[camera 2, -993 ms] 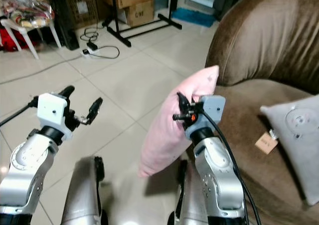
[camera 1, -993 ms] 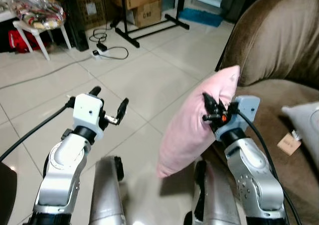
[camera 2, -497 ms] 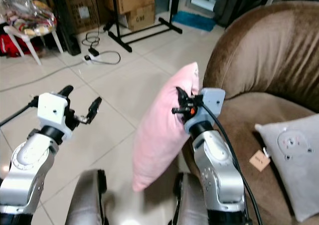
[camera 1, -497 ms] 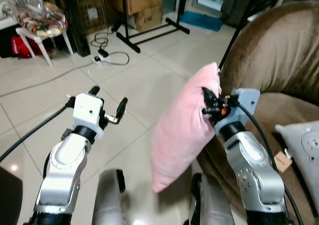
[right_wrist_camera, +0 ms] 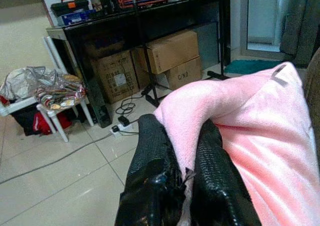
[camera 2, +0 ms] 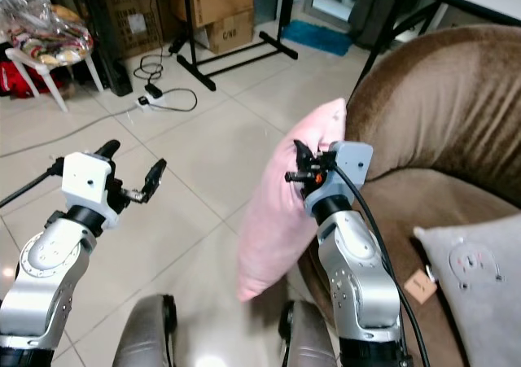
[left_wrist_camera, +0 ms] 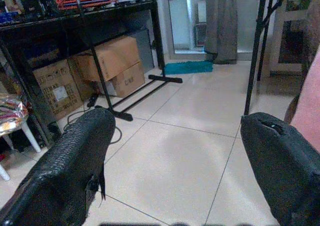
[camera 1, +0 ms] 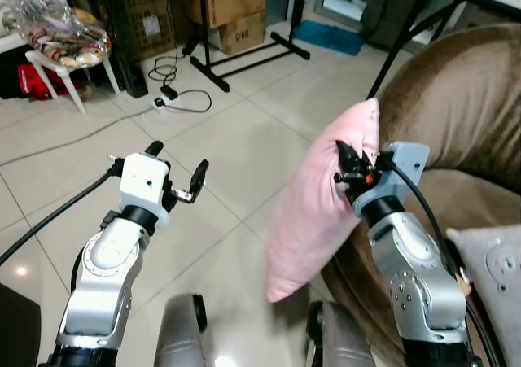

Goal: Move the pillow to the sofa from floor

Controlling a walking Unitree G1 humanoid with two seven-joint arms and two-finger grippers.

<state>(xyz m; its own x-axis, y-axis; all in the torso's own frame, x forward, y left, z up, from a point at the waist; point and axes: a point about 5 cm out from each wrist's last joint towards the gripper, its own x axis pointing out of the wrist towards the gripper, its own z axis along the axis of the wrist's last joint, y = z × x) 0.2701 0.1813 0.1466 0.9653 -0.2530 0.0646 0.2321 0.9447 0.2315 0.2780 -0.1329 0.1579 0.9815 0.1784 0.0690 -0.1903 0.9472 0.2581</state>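
my right gripper (camera 1: 348, 165) is pinched tight on the pink pillow (camera 1: 319, 212), both black woven-textured fingers (right_wrist_camera: 150, 161) pressing a fold of its soft, fuzzy plush between them. the pillow hangs upright and clear of the floor, a long padded rectangle drooping below my grip, its top corner standing up against the rounded arm of the sofa (camera 1: 456, 115). it is held just in front of that arm, over the floor beside the seat, not lying on the cushion.

the sofa is brown and velvety, with a fat curved armrest and a deep seat. a grey pillow (camera 2: 476, 277) with a round stitched mark lies on the seat at my right, a small tan tag (camera 2: 419, 286) beside it.

my left gripper (camera 1: 181, 172) is raised over the glossy pale floor tiles (camera 1: 244, 131), its fingers spread wide apart with nothing between them.

further off, a black metal stand (camera 1: 244, 54) rests on the tiles, cardboard boxes (camera 1: 232, 9) sit behind it, a white power strip with a dark cord (camera 1: 175, 94) lies nearby, and a white chair (camera 1: 57, 45) carries crinkly plastic-wrapped things.
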